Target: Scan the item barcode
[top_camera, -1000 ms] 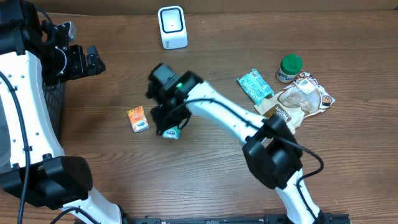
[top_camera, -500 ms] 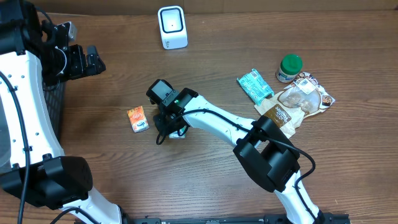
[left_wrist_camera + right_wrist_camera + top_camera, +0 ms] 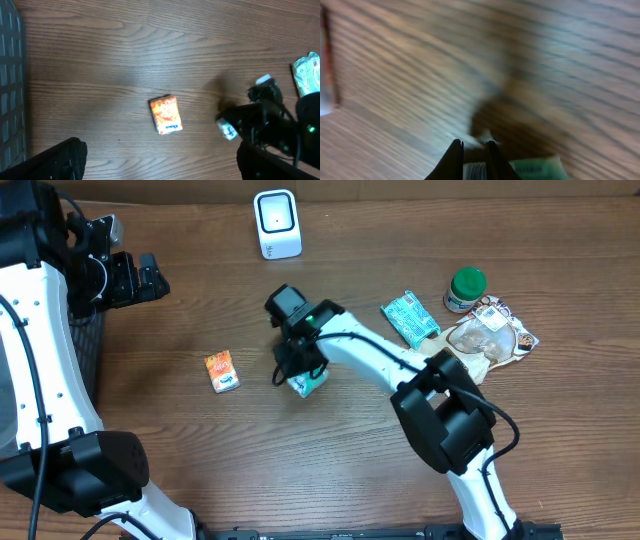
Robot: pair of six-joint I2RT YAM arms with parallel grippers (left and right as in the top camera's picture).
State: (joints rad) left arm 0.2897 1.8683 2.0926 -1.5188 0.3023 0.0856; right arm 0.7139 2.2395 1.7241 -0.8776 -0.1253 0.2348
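Right jaws pinch small green-and-white packet (image 3: pixel 308 383); white boxy scanner (image 3: pixel 277 223) well apart, scan pending. Left jaws spread.

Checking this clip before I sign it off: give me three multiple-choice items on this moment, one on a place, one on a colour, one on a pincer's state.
1. Where does the white scanner stand in the overhead view?
A. near the top edge, apart from the items
B. under the right arm
C. at the bottom edge

2. What colour is the lid of the jar?
A. red
B. green
C. yellow

3. How is the right pincer?
A. wide open and empty
B. out of sight
C. shut on the small teal packet

Key:
1 A, it stands alone near the top edge.
2 B, the round lid shows green beside the snack bag.
3 C, the right wrist view shows its fingers close together on the packet.
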